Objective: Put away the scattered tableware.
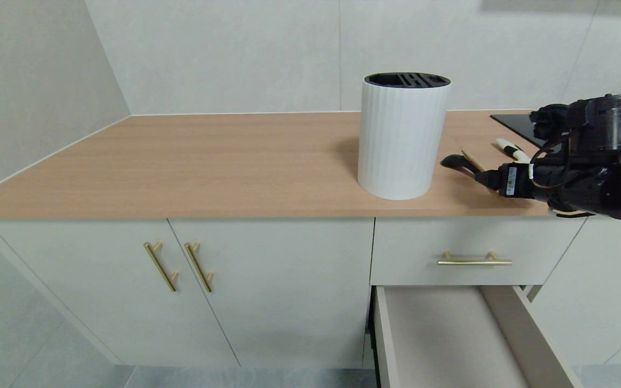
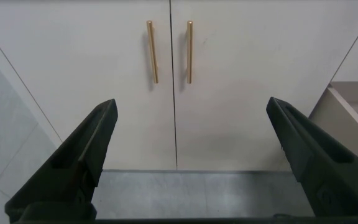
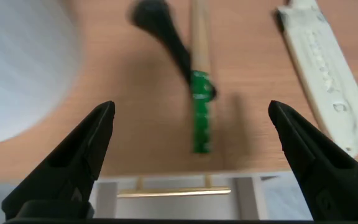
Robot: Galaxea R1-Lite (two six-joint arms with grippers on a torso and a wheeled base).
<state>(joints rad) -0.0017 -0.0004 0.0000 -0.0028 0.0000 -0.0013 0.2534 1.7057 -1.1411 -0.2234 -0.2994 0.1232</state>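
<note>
A white ribbed holder [image 1: 401, 137] with a slotted black top stands on the wooden counter [image 1: 208, 161]. Just to its right lie a black spoon [image 1: 455, 161], a wooden chopstick [image 1: 471, 159] and a white knife [image 1: 511, 149]. My right gripper [image 1: 496, 180] hovers low at the counter's front edge, open, pointing at them. From the right wrist, the spoon [image 3: 166, 37], the chopstick with its green end and the knife [image 3: 322, 68] lie between and beyond the open right gripper [image 3: 190, 109]. My left gripper [image 2: 191, 109] is open, low, facing the cabinet doors [image 2: 173, 81].
A drawer [image 1: 450, 334] stands pulled out below the counter, under a closed drawer with a gold handle [image 1: 475, 262]. A black glass hob [image 1: 515, 124] sits at the counter's far right. Tiled walls close the back and left. The counter's left half is bare.
</note>
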